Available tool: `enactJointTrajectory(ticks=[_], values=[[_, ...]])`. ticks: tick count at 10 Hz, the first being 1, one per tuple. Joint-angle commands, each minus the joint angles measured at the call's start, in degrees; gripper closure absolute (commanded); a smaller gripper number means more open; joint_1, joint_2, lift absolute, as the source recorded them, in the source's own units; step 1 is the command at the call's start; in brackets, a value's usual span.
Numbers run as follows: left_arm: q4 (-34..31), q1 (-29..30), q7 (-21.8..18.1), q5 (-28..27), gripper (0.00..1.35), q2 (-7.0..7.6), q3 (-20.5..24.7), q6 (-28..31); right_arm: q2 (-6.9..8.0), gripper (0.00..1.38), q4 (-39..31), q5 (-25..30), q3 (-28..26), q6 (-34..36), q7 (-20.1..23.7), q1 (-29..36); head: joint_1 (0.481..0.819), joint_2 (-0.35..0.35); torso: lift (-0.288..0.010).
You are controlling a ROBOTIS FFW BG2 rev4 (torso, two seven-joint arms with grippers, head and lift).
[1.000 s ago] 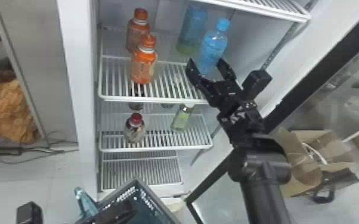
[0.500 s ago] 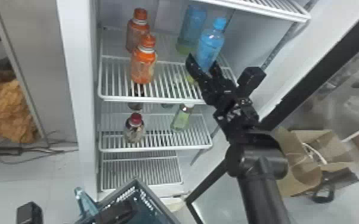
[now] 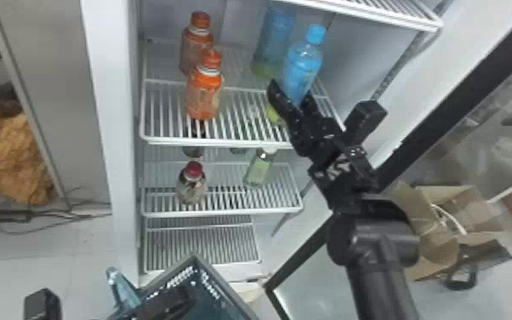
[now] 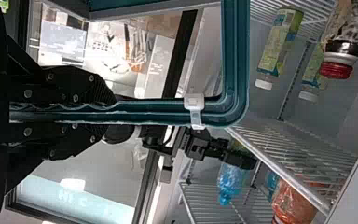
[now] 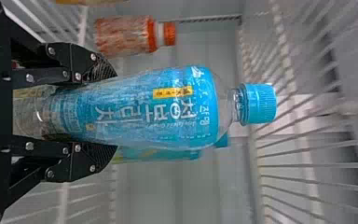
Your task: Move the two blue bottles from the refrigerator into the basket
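Blue plastic bottle (image 3: 304, 64), head view: between the right gripper's (image 3: 291, 91) fingers, in the refrigerator (image 3: 98, 106); a second blue bottle (image 3: 274, 36) and two orange bottles (image 3: 204, 91) (image 3: 197, 44) share that compartment.

Left wrist view: the left gripper's (image 3: 183, 295) fingers pinch the basket's (image 4: 235, 56) rim.

Right wrist view: fingers narrowed onto the lower part of the first blue bottle, its printed label facing the camera.
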Motion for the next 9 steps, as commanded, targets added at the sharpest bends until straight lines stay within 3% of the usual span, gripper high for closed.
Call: enactJointTrajectory(ticks=[1, 6, 9], values=[[0.0, 0.0, 0.0, 0.0, 1.2, 0.0, -0.1, 0.0, -0.64, 1.28, -5.2, -1.6, -0.2, 0.0, 0.5, 3.3, 0.695, -0.35, -0.01], [0.0, 0.2, -0.1, 0.3, 1.2, 0.0, -0.2, -0.3, -0.46, 1.28, -22.1, -8.6, -0.4, 6.6, 3.7, 18.3, 0.695, -0.35, -0.01], [0.0, 0.0, 0.0, 0.5, 1.2, 0.0, -0.3, -0.4, 0.06, 1.28, -29.2, -9.3, -1.9, 12.1, 5.3, 27.3, 0.695, -0.35, -0.01]])
